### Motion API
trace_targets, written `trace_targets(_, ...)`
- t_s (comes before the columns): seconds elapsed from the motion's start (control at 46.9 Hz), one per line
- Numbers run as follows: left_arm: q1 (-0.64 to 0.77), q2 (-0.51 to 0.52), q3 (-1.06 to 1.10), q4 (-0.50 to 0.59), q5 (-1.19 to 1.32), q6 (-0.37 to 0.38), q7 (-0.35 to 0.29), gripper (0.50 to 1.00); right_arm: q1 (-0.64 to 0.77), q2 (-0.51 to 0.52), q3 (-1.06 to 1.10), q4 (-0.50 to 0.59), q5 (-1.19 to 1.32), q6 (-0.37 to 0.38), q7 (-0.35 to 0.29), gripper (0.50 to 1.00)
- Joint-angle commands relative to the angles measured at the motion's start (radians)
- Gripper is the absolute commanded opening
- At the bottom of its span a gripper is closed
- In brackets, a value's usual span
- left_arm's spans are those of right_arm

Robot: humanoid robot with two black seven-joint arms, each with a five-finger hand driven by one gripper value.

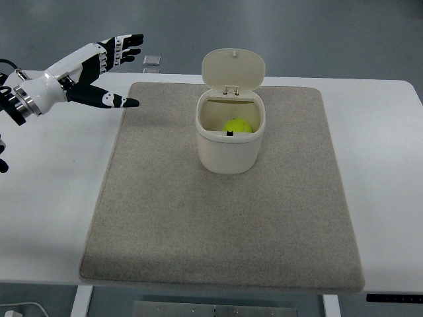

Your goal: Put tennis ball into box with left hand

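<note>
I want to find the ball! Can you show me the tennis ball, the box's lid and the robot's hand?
tennis ball (237, 127), top view, its yellow top inside the box
lid (232, 68), top view, middle of the raised flap
left hand (99, 66), top view, its palm

You have one camera, looking steeply down from the robot's side, set fairly far back; it takes in the whole counter (59, 198) beyond the left robot hand (99, 69).

White table (383, 165) on grey floor (317, 33).
Covered by a beige mat (218, 224); small square plate (152, 61) beyond.
</note>
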Motion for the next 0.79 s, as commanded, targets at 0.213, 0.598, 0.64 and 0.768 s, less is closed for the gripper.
trace_targets(0.213, -0.012, -0.05, -0.002, 0.252, -0.418, -0.328, 0.139, 0.992, 0.0, 0.0, 0.0, 0.0, 0.0, 0.0, 0.0, 0.94)
trace_targets(0.598, -0.012, -0.085, -0.029, 0.298, -0.887, -0.408, 0.569, 0.992, 0.0, 0.0, 0.0, 0.0, 0.0, 0.0, 0.0, 0.938)
trace_targets(0.64, -0.008, -0.085, -0.037, 0.296, -0.912, -0.408, 0.585, 0.992, 0.0, 0.0, -0.001, 0.0, 0.0, 0.0, 0.0, 0.938)
trace_targets(0.768, -0.002, -0.088, -0.043, 0.301, -0.944, -0.409, 0.601, 0.992, 0.0, 0.0, 0.0, 0.0, 0.0, 0.0, 0.0, 0.938)
